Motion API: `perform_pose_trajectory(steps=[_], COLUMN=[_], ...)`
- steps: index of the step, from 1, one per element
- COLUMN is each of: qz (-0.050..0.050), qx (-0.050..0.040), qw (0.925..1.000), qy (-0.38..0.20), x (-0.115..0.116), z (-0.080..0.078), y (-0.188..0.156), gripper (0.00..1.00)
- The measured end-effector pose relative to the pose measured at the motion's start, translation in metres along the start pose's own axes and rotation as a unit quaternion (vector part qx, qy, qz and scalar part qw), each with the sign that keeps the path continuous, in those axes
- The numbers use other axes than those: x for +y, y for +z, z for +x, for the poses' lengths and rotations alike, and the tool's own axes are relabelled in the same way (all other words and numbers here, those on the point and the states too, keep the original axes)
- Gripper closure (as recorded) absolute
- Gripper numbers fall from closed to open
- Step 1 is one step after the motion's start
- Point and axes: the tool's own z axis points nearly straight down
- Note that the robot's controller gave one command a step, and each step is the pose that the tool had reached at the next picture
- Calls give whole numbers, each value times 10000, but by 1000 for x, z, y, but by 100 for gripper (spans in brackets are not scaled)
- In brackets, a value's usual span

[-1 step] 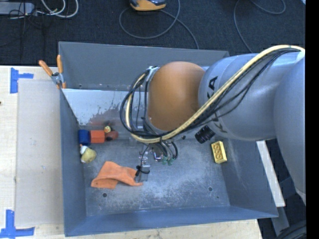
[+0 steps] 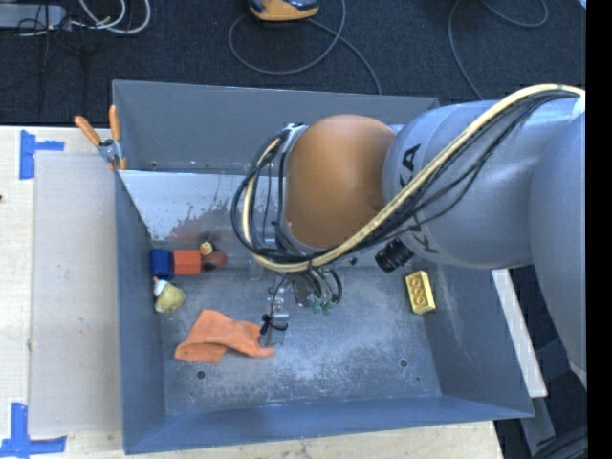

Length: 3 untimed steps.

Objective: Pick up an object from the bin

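Note:
My gripper [image 2: 272, 328] reaches down below the orange cover to the bin floor, its tip at the right edge of a crumpled orange cloth [image 2: 222, 338] that lies at the lower left of the bin. The tip touches or overlaps the cloth's right corner; whether the cloth is pinched I cannot tell. A yellow toy brick [image 2: 419, 292] lies to the right of the gripper, under the arm.
At the bin's left wall lie a blue block [image 2: 162, 262], an orange and brown toy piece [image 2: 198, 259] and a small yellowish lump [image 2: 169, 298]. The arm with its cables covers the bin's upper right.

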Motion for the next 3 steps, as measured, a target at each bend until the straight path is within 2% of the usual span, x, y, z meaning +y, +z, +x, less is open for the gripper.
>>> perform_pose_trajectory(steps=[1,2,3], qz=[2,2,0], qx=[-7,9,11], qw=[9997,9973,9927], qy=[-262,-740,-1205], x=[9,21,21], z=[27,52,36], y=[27,70,96], gripper=[0,0,0])
